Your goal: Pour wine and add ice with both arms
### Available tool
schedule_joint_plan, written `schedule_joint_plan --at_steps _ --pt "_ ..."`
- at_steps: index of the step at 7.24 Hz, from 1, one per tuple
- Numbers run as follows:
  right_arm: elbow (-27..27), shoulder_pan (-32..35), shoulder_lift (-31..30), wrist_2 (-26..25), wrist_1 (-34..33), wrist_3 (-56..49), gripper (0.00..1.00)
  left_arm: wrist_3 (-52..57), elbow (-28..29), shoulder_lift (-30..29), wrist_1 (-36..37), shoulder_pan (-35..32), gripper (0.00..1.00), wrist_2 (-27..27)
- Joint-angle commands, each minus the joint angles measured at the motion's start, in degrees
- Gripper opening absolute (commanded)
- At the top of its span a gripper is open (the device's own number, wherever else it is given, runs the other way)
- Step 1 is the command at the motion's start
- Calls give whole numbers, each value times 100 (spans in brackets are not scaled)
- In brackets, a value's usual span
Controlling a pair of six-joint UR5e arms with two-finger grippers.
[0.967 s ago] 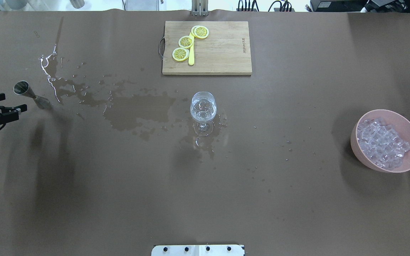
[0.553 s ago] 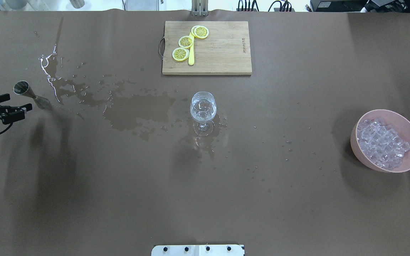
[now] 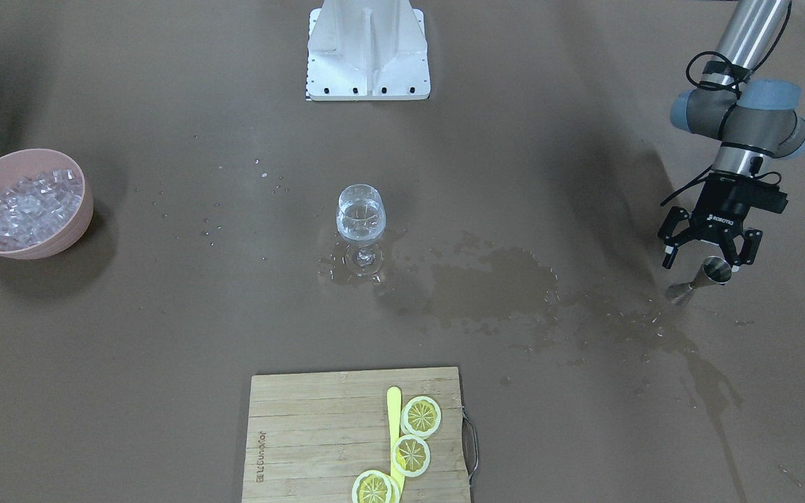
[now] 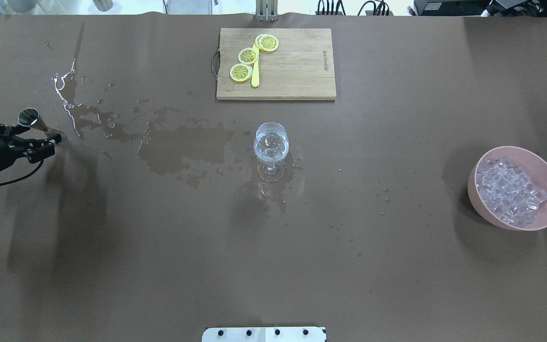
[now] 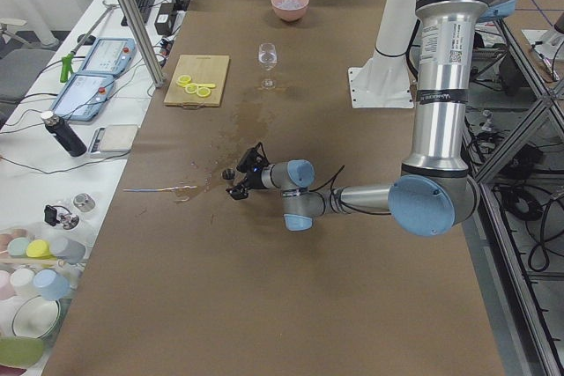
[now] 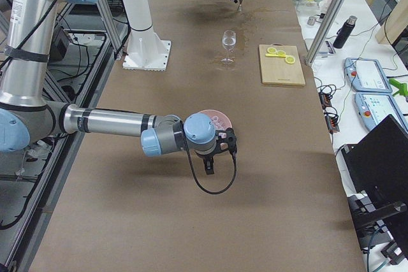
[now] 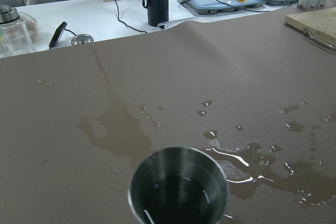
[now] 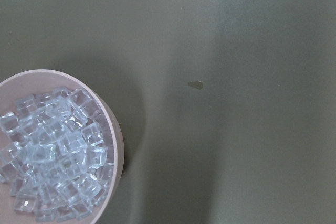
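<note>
Now left gripper (image 3: pixel 701 260) jaws apart around steel jigger (image 3: pixel 714 270); right gripper (image 6: pixel 210 167) near ice (image 4: pixel 508 190), open

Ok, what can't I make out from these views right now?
Jigger contents: left wrist view, inside too dark to gauge level.
Left hand: whether fingers touch the jigger; front-facing too small, overhead overlaps them.

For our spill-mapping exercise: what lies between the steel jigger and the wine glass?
Overhead view: dark wet stains spread across the stretch between the jigger and the wine glass; no other object.
</note>
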Motion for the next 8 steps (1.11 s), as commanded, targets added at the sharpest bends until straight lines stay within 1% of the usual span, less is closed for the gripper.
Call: schedule_joint_plan --at_steps 1,3,4,5,8 --pt "-38 0 0 11 0 0 100 74 118 -68 10 42 97 42" --pt "-39 -9 0 11 0 -18 100 -3 101 -146 27 42 97 51" --pt "-30 -9 0 11 9 -18 100 -83 145 -199 149 33 97 51" --pt "-30 -17 0 19 9 -9 100 -501 162 -191 211 33 97 51" --pt "-30 -18 0 20 9 -27 100 -558 180 -182 264 -28 97 51"
